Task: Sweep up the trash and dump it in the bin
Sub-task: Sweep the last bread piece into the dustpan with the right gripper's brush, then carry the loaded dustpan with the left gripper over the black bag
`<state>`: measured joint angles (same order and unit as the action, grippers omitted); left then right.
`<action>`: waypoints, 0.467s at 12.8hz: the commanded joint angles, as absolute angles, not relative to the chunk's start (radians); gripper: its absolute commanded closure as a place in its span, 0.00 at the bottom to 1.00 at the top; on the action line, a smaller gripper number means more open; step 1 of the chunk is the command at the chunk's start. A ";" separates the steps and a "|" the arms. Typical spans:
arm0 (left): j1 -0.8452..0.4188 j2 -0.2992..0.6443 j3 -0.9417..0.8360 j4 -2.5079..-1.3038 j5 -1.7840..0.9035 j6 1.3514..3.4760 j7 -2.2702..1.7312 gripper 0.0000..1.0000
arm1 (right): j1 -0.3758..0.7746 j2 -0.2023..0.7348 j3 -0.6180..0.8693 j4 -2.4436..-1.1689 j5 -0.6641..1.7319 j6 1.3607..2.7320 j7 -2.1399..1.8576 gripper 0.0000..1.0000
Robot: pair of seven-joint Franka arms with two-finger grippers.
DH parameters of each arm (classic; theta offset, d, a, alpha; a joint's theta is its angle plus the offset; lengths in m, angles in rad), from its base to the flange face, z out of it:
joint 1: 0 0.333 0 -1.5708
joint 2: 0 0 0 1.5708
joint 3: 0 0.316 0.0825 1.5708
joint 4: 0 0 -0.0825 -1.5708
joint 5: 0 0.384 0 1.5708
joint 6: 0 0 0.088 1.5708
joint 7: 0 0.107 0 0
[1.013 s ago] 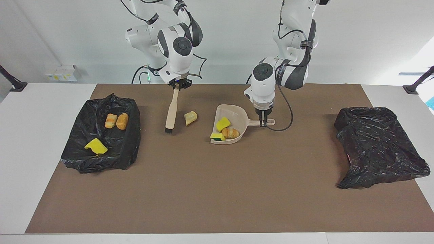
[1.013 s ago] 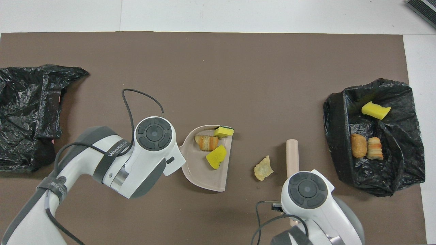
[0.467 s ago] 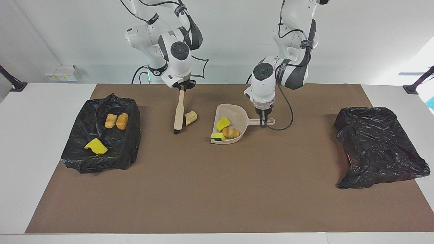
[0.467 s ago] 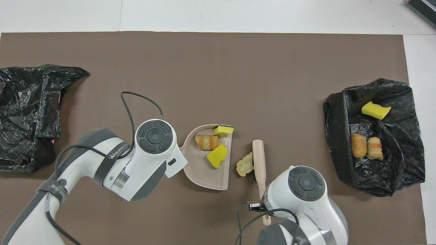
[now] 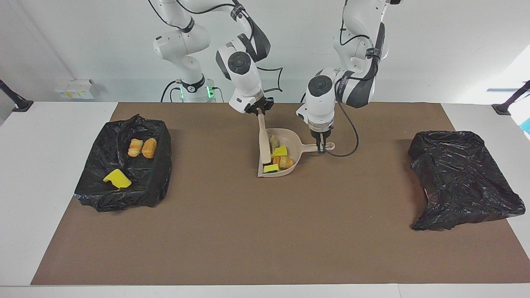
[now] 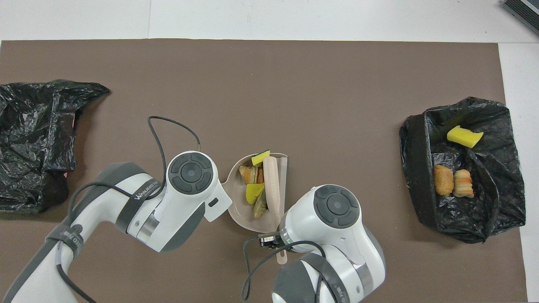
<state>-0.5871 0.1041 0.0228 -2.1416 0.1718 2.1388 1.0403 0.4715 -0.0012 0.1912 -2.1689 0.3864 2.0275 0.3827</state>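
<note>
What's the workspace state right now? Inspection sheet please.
Surface: brown mat on white table.
Job's things: four scraps in dustpan; three in open black bin at right arm's end.
Clutter: crumpled black bag at left arm's end.
Grippers: right gripper shut on brush, whose head is at the dustpan mouth; left gripper shut on dustpan handle.
Cables: black cable loops from left wrist.
Surroundings: white wall, small white box at its foot, black stands at the table's sides.

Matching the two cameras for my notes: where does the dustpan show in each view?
Facing view: the dustpan sits just above picture centre, on the mat between the two arms.
Overhead view: the dustpan sits just below picture centre, partly under the arms.
Shared landmark: the brush lies along the pan's open edge in both.
</note>
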 commanded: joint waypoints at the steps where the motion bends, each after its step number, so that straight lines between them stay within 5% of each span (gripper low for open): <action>1: -0.577 0.071 0.029 -2.210 0.163 2.233 1.031 1.00 | 0.469 0.015 0.195 -2.114 0.414 1.997 0.353 1.00; 6: -0.496 0.095 0.029 -2.192 0.036 2.278 1.119 1.00 | 0.459 -0.029 0.184 -2.014 0.374 1.803 0.376 1.00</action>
<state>-0.5324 0.0984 0.0299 -2.1766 0.0899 2.2316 1.0635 0.4720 -0.0062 0.1825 -2.0569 0.3854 1.8737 0.3827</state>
